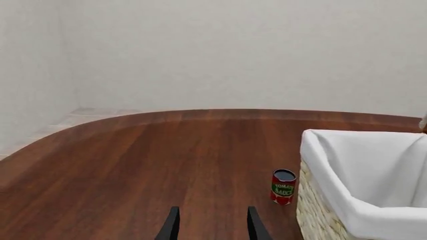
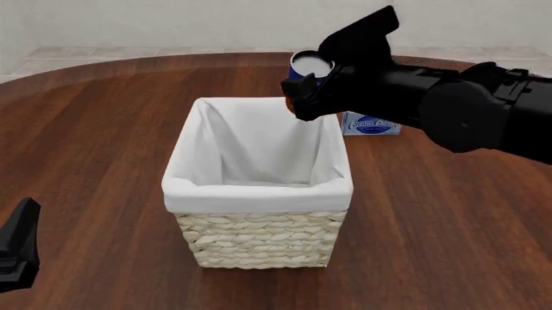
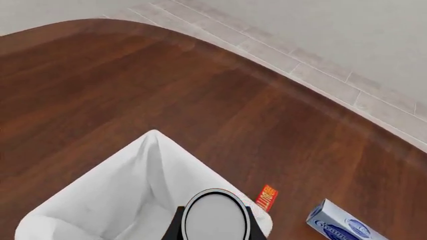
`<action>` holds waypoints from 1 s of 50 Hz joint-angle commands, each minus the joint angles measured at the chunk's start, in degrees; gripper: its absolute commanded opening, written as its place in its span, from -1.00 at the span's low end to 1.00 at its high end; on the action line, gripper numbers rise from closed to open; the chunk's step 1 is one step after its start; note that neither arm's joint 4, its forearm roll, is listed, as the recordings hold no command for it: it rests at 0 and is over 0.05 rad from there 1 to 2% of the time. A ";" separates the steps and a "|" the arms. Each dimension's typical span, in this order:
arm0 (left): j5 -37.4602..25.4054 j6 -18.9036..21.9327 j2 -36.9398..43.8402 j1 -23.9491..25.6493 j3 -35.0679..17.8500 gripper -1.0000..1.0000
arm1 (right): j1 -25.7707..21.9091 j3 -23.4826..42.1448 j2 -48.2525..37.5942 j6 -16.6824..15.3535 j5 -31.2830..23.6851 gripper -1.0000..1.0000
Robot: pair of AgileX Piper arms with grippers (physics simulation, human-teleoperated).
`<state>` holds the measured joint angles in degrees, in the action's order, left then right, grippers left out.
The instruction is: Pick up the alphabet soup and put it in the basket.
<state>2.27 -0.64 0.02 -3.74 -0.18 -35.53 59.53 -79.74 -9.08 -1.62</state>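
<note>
R gripper (image 2: pixel 304 97) is clamped on the alphabet soup (image 2: pixel 309 67), can upright, silvery top showing, held in the air over the far-R corner of the basket (image 2: pixel 258 194), above the liner rim. In the R wrist view the can top (image 3: pixel 216 216) sits between the fingers w/ the basket (image 3: pixel 100 210) liner directly under it. Basket interior looks empty, white cloth only. Blue-and-white box (image 2: pixel 373 124) lies on the table (image 2: pixel 103 129) just beyond the basket's far-R corner, partly behind the arm. Tomato sauce can (image 1: pixel 283 186) stands upright just beside a basket (image 1: pixel 360 200) wall. L gripper (image 1: pixel 212 227) hovers low well off to the L of the basket, fingers apart, holding nothing.
</note>
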 commanded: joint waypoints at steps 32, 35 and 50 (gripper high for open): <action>0.04 0.24 0.00 0.23 0.00 1.00 | -5.10 4.31 -6.22 2.46 -1.23 -1.00; 0.09 0.29 0.00 0.16 0.00 1.00 | -5.87 4.54 -6.42 2.65 -1.40 -1.00; 0.10 0.35 0.00 0.21 0.00 1.00 | -7.53 4.98 -7.05 3.99 -1.75 -1.00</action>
<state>2.36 -0.34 0.02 -3.54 -0.18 -41.80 63.64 -86.65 -6.99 -3.23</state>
